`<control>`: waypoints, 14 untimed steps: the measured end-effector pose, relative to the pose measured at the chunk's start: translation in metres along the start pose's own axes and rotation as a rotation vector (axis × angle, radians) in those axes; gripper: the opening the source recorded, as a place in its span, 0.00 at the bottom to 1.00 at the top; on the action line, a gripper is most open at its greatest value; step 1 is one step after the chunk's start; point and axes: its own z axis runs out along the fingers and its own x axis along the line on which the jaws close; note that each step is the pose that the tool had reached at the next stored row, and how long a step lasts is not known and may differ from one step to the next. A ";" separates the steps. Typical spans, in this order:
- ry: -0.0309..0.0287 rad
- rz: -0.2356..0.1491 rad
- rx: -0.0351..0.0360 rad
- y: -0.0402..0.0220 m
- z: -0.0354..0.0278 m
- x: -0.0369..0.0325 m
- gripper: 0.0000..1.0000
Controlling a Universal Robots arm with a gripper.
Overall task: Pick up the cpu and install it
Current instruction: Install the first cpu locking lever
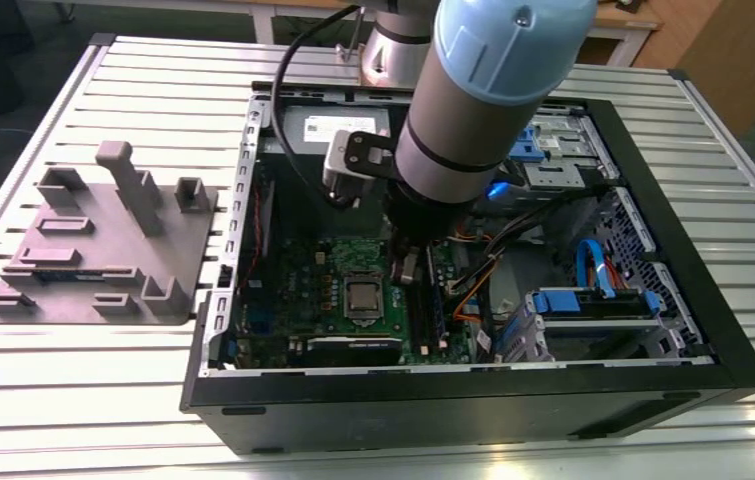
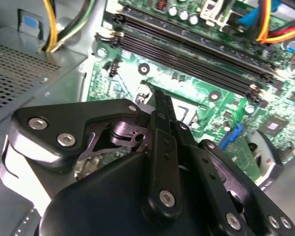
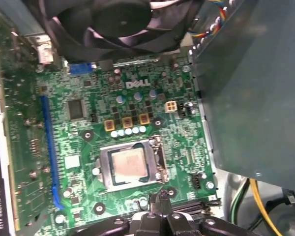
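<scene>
The cpu (image 1: pixel 362 297) is a small silver-grey square lying flat in the socket on the green motherboard (image 1: pixel 304 290) inside the open computer case. In the first wrist view the cpu (image 3: pixel 129 164) sits in its metal socket frame. My gripper (image 1: pixel 411 272) hangs from the arm just to the exterior view's right of the socket, a little above the board. Its fingertips (image 3: pixel 160 196) stand beside the socket's edge, apart from the chip. In the second wrist view the gripper (image 2: pixel 152 92) has its thin fingers pressed together with nothing between them.
The black case walls (image 1: pixel 484 385) ring the work area. A fan (image 3: pixel 113 24) and the grey power supply box (image 3: pixel 250 88) crowd the socket. Memory slots (image 2: pixel 187 54), orange and yellow cables (image 1: pixel 473 290) and blue drive bays (image 1: pixel 591 300) lie nearby. A grey parts fixture (image 1: pixel 97 250) sits on the slatted table.
</scene>
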 end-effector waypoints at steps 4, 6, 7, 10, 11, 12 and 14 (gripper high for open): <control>0.0003 -0.002 -0.0002 -0.0007 -0.0002 0.0041 0.11; 0.0002 -0.002 -0.0002 -0.0008 -0.0002 0.0041 0.11; 0.0002 -0.002 -0.0002 -0.0008 -0.0002 0.0042 0.11; 0.0002 -0.002 -0.0003 -0.0008 -0.0002 0.0042 0.11; 0.0002 -0.002 -0.0003 -0.0008 -0.0002 0.0042 0.11; 0.0003 -0.002 -0.0003 -0.0008 -0.0002 0.0042 0.11; 0.0002 -0.002 -0.0003 -0.0008 -0.0002 0.0042 0.11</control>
